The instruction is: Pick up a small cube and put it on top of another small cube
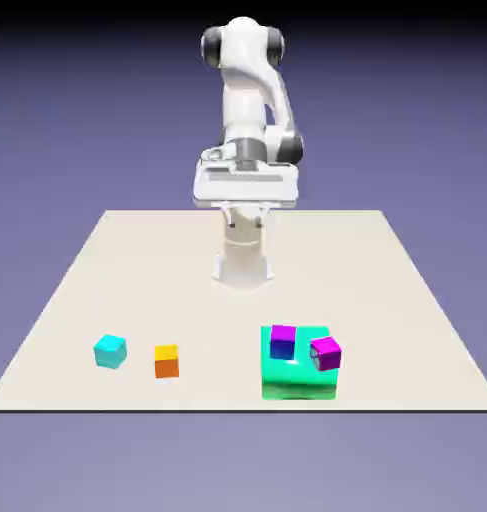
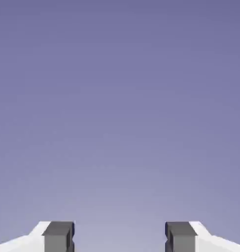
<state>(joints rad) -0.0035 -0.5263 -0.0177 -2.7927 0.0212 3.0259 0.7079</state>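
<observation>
The small plain cyan cube [image 1: 110, 351] rests on the pale beige tabletop [image 1: 237, 310], toward the exterior view's left and near the table's front edge. It sits turned, with a corner toward the camera. The white two-finger gripper [image 1: 246, 218] hangs well apart from it, up by the robot's base at the far side of the table, so the cube lies lower than the fingers, nearer the camera and farther to the exterior view's left. The grey fingertips [image 2: 59, 237] are spread wide, with only the blue-violet backdrop [image 2: 120, 123] showing between them in the hand view; the cube does not lie between them.

Near the cyan cube, on its exterior view's right side, stands a small orange cube [image 1: 166, 361], apart from it. Farther to the exterior view's right lies a much larger glossy green block [image 1: 298, 380]. A small purple-and-blue cube [image 1: 282, 342] and a small magenta cube [image 1: 326, 354] appear over the green block in the exterior view; whether they touch it cannot be told.
</observation>
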